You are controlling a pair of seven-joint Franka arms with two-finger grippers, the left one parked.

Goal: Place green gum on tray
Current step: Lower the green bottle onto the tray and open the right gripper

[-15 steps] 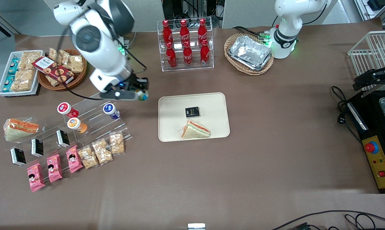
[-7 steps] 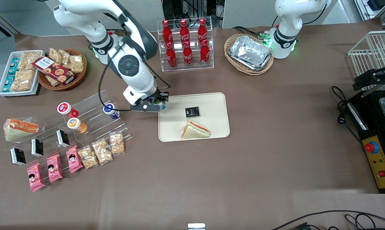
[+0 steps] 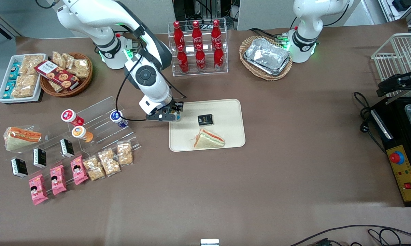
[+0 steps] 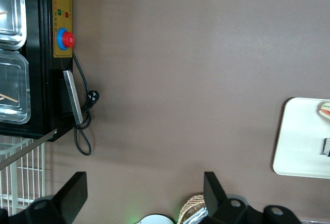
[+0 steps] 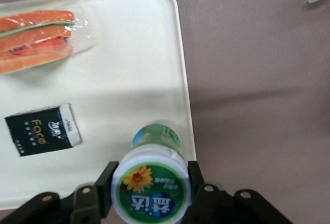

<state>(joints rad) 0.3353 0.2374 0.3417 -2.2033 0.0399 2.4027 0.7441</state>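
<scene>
My right gripper is shut on the green gum, a small bottle with a green-faced white lid and a green-teal label. I hold it over the rim of the cream tray at its edge toward the working arm's end of the table. In the right wrist view the bottle's base hangs just inside the tray's rim. In the front view the gum is almost hidden by my hand. A small black packet and a wrapped sandwich lie on the tray.
A clear stepped rack holds blue-lidded, red-lidded and orange-lidded bottles beside the tray. A cola bottle rack and a basket of foil trays stand farther from the camera. Snack packets lie nearer.
My gripper carried the green gum from above the clear rack sideways to the tray's edge, and lower. In the last half second it moved only slightly farther over the rim.
</scene>
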